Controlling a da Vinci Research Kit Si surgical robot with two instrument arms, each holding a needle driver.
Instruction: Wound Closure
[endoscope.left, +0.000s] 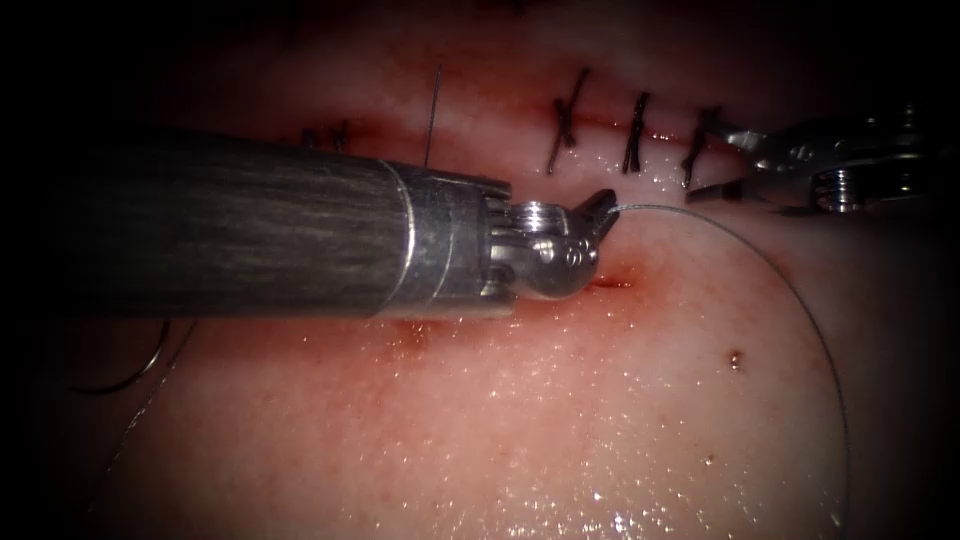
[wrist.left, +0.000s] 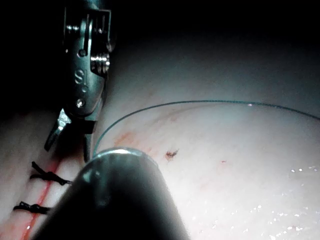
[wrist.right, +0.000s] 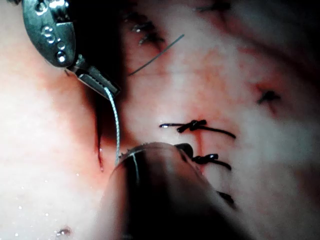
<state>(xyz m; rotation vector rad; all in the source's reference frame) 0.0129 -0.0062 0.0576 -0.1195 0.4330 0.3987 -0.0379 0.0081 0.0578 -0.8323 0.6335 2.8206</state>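
My left tool (endoscope.left: 603, 207) reaches in from the left, just in front of the stitched cut (endoscope.left: 480, 125). Its jaws are shut on the thin thread (endoscope.left: 790, 290), which arcs from them to the right and down over the tissue (endoscope.left: 600, 420). The same tool (wrist.right: 102, 85) also shows gripping the thread (wrist.right: 116, 125) in the right wrist view. My right tool (endoscope.left: 722, 162) stands open beside the rightmost stitch (endoscope.left: 697, 145), holding nothing; it shows open in the left wrist view too (wrist.left: 70, 145). A thin dark curve (endoscope.left: 130, 380) lies under the left shaft; I cannot tell whether it is needle or thread.
Two more dark stitches (endoscope.left: 567, 120) (endoscope.left: 636, 130) cross the cut left of the right tool. A cut thread end (endoscope.left: 435, 105) stands up behind the left tool's shaft (endoscope.left: 250, 235). Red fluid stains the tissue around a small hole (endoscope.left: 612, 284) below the left jaws.
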